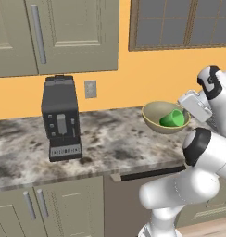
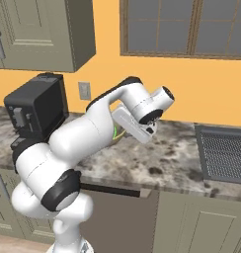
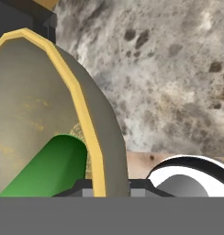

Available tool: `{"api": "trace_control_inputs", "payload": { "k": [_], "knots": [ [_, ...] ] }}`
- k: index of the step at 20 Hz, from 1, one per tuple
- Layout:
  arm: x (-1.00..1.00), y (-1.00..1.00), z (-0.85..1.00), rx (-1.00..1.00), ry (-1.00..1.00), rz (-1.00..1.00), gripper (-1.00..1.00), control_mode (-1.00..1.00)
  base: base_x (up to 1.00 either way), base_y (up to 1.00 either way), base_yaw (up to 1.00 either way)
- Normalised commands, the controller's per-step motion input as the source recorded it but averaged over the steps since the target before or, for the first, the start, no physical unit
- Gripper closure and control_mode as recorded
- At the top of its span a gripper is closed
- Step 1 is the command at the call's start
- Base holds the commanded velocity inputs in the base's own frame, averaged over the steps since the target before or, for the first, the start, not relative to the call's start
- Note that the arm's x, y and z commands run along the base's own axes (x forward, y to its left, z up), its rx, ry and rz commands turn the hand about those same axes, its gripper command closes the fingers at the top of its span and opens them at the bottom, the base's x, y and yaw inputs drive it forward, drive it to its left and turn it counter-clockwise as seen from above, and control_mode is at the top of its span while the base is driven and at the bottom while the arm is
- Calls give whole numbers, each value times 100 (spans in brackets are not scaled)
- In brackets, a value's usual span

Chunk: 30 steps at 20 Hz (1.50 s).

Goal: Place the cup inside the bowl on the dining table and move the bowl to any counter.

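The olive-yellow bowl [image 1: 157,115] hangs tilted above the right part of the counter [image 1: 115,139], with the green cup [image 1: 172,119] lying on its side inside it. My gripper [image 1: 187,118] is shut on the bowl's right rim. In the hand view the yellow rim of the bowl [image 3: 92,147] runs down between my fingertips [image 3: 81,185], and the cup [image 3: 45,174] lies inside at the lower left. From the right base view my arm covers most of the bowl [image 2: 118,133]. The dining table is out of view.
A black coffee machine [image 1: 61,118] stands on the counter to the left of the bowl. Wall cabinets [image 1: 54,32] hang above it. A dark grated sink [image 2: 223,153] is set into the counter [image 2: 157,158] at the right. Sage cabinet doors [image 1: 64,208] sit below.
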Motion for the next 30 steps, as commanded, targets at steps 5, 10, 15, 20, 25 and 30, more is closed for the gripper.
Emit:
{"api": "trace_control_inputs", "payload": {
  "k": [5,10,15,20,25,30],
  "knots": [
    [0,0,0,0,0,0,100,100,0,0,0],
    [0,0,0,0,0,0,100,-100,0,0,0],
    [6,2,-25,1,0,0,100,-100,0,0,0],
    [22,0,-32,0,-2,0,100,-100,0,0,0],
    [17,0,-32,0,-6,0,100,-100,0,0,0],
    [26,0,-30,0,0,0,100,-100,0,0,0]
  ]
}}
